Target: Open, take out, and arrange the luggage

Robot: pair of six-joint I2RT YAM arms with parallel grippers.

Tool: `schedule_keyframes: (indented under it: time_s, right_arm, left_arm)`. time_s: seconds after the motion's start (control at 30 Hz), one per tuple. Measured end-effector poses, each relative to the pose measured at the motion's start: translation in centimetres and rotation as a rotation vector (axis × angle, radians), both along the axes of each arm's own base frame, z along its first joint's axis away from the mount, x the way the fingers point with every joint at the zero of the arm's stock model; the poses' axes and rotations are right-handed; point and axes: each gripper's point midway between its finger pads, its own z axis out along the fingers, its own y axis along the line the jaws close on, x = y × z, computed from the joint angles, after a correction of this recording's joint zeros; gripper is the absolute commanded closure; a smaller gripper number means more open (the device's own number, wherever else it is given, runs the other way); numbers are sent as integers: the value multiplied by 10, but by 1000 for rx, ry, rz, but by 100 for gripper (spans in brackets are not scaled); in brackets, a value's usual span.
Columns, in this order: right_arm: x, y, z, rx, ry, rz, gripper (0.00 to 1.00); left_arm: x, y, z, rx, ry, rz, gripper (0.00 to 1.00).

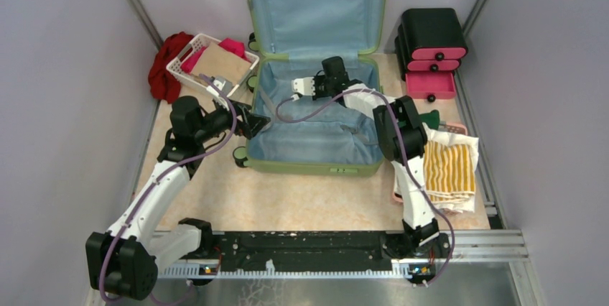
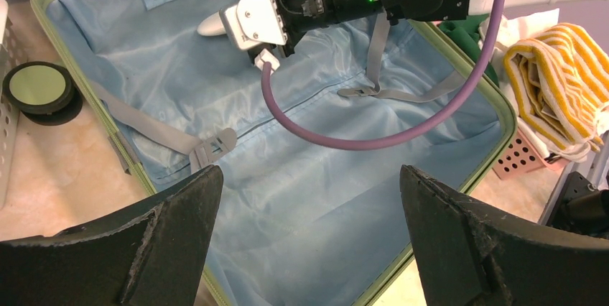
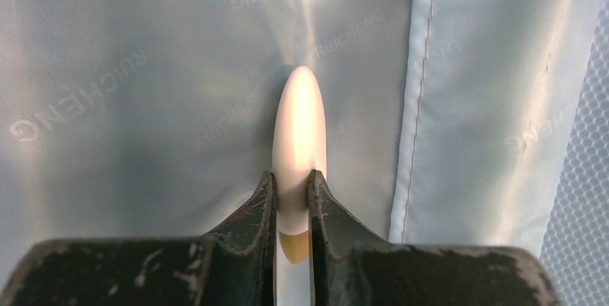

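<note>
right gripper (image 3: 292, 178) is clamped on a slim white piece (image 3: 299, 119) sticking straight out leftward, low over the luggage (image 1: 301, 167) far end. left gripper (image 2: 309, 171) gapes wide, near-left rim.

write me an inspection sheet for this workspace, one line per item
surface: beige marbled table, no spills seen
job's things: luggage open, lid upright, straps unbuckled
clutter: white basket and red cloth at left; drawer box and striped towel at right
pincers: left pincer open by the luggage's left edge; right pincer shut on a white oval object
cables: purple cable looping above the open luggage
surroundings: grey walls, metal frame rails along the edges
</note>
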Motion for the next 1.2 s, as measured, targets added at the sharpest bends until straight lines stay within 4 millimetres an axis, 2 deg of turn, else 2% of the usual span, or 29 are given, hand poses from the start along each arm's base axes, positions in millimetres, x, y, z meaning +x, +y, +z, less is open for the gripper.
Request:
schedule_keyframes:
  time_s: [0.2, 0.33, 0.53, 0.73, 0.9, 1.07, 1.2]
  right_arm:
    - [-5, -8, 8, 48, 53, -54, 100]
    - [-14, -9, 27, 109, 84, -75, 100]
    - [-38, -20, 73, 213, 127, -93, 100]
    - [-67, -53, 126, 313, 154, -127, 100]
    - [-90, -106, 162, 393, 177, -200, 100]
    - [-109, -178, 191, 443, 155, -320, 100]
    - [-119, -238, 196, 461, 126, -433, 100]
  left_arm:
    - [0, 0, 0, 1, -1, 0, 1]
    - [0, 0, 0, 1, -1, 0, 1]
    - [0, 0, 0, 1, -1, 0, 1]
    - [0, 0, 0, 1, -1, -1, 1]
    - [0, 0, 0, 0, -1, -2, 1]
    - [-2, -2, 1, -6, 3, -12, 1]
    - [-3, -3, 1, -9, 6, -19, 1]
